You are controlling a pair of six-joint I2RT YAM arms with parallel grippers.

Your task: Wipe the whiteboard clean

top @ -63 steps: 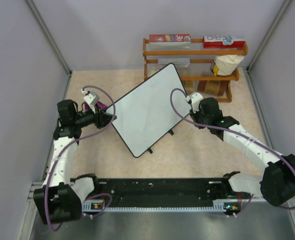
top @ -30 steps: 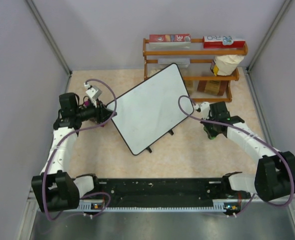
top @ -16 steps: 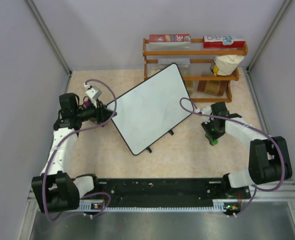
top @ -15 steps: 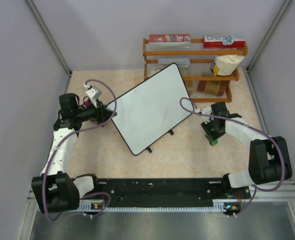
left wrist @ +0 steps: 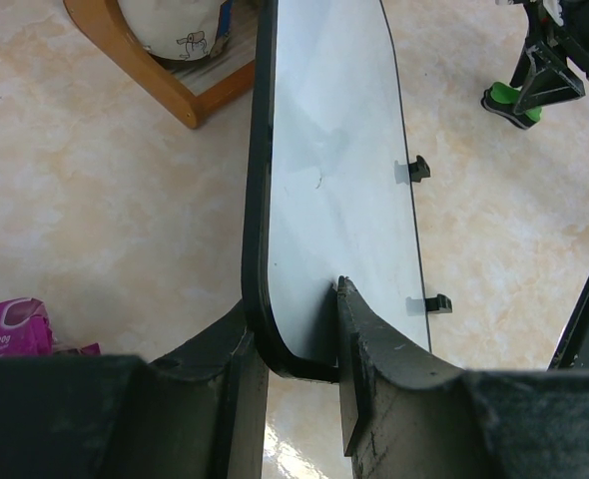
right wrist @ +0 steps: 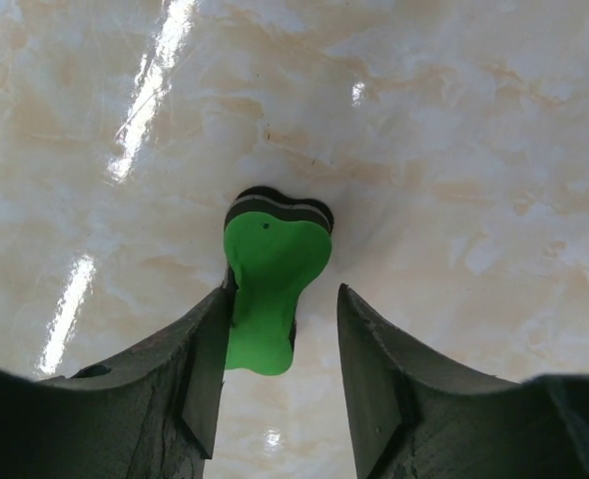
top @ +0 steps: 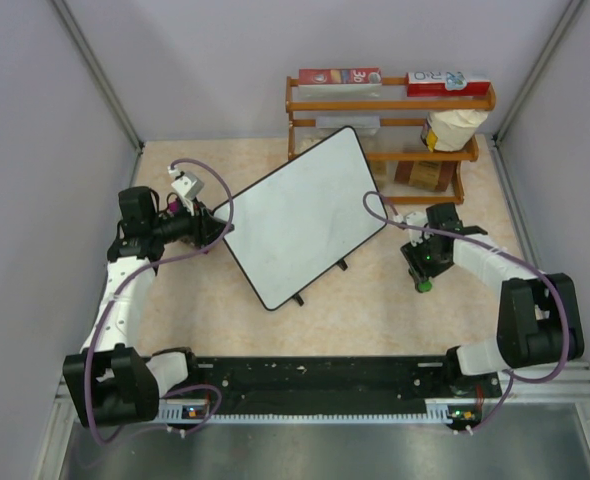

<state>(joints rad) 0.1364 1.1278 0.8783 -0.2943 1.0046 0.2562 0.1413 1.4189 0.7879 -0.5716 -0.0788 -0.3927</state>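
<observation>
Your left gripper [left wrist: 294, 334] is closed tight on the large, glossy white rectangular whiteboard [left wrist: 324, 190], one dark finger on each face of the board at a rounded corner, with the thin black frame pinched between them. From above, that corner is the board's left one. The board is held up diagonally above the middle of the beige marbled tabletop [top: 375, 310], white face up. Its far corner reaches just in front of the orange-brown wooden rack [top: 305, 105] at the back, and the small black feet [left wrist: 420, 169] stick out along its lower-right edge. The held corner is lifted well off the table. A magenta packet [left wrist: 11, 327] lies on the table just beside your left wrist. Your right gripper [right wrist: 283, 294] is partly open and points down at the tabletop, well apart from the board on its right side. A bright green bone-shaped eraser [right wrist: 275, 254] with a dark felt layer at its far end sits between its fingers. The eraser touches or nearly touches the finger on the left of the wrist view, and a clear gap separates it from the other finger, so nothing is clamped there. In the overhead view the eraser shows as a green spot on the table directly under that gripper, near the board's right corner and in front of the rack.
</observation>
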